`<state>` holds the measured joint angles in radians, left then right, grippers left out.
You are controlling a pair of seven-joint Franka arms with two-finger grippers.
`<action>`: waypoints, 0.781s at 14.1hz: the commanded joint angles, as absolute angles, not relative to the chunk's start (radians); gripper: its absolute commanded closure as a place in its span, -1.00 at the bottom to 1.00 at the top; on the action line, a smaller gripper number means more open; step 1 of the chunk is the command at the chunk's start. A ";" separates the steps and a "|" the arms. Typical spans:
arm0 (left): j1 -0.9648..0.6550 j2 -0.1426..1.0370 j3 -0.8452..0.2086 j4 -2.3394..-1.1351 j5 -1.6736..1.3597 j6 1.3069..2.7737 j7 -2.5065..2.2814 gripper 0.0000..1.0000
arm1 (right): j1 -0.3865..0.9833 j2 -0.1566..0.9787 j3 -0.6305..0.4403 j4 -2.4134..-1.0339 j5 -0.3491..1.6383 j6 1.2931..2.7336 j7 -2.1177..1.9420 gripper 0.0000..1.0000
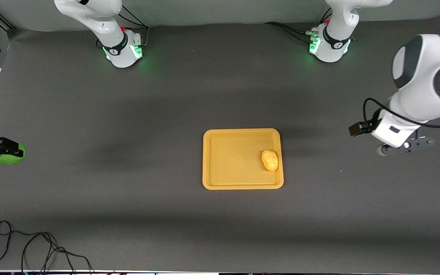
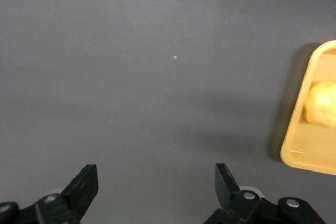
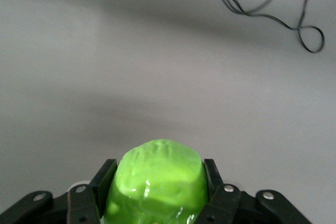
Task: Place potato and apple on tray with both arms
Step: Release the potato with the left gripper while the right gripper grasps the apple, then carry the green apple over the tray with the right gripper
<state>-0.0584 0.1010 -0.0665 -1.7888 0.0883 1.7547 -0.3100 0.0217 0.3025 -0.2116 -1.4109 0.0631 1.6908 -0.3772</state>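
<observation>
While the tray [image 1: 243, 133] lies flat at mid-desk, the potato [image 1: 269, 160] rests inside it, close against the rim at the left arm's end and touching no other item. The remainder of the tray floor is bare, with open room from the potato toward the right arm's end.

Right gripper [image 1: 2, 149]: positioned at the extreme right-arm end of the desk [image 1: 128, 191], near that edge and well apart from the tray. Its fingers [image 3: 102, 179] are clamped on the green apple [image 3: 157, 182], one finger against each flank, with the apple's crown protruding forward between them. In the front view the apple [image 1: 12, 154] shows just past the fingertips. A wide stretch of bare grey desk separates the fingers from the tray's nearest rim. A loose black cable [image 1: 33, 248] lies near the desk's front edge, nearer the front camera than the apple.

Left gripper [image 2: 156, 187]: over bare desk at the left arm's end, apart from the tray. Its fingers [image 2: 84, 184] stand wide with nothing between them. In the left wrist view the tray's rounded corner [image 2: 315, 103] and the potato [image 2: 320, 103] lie off to one side of the fingers.
</observation>
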 commanded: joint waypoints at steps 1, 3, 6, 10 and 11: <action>-0.023 0.040 -0.075 -1.839 0.084 1.761 -0.262 -0.93 | 0.199 0.341 -0.215 -1.321 0.026 1.638 -0.157 -0.08; -0.034 0.041 -0.075 -1.844 0.040 1.758 -0.230 -0.99 | 0.349 0.354 -0.216 -1.292 0.025 1.638 0.046 -0.08; -0.038 0.037 -0.058 -1.845 0.025 1.758 -0.151 -1.00 | 0.553 0.414 -0.213 -1.223 0.031 1.638 0.349 -0.08; -0.057 -0.004 -0.002 -1.845 0.022 1.743 -0.056 -1.00 | 0.748 0.610 -0.210 -1.021 0.035 1.649 0.726 -0.08; -0.058 -0.024 0.002 -1.844 0.021 1.724 -0.054 -1.00 | 0.780 0.664 -0.209 -0.976 0.037 1.664 0.779 -0.08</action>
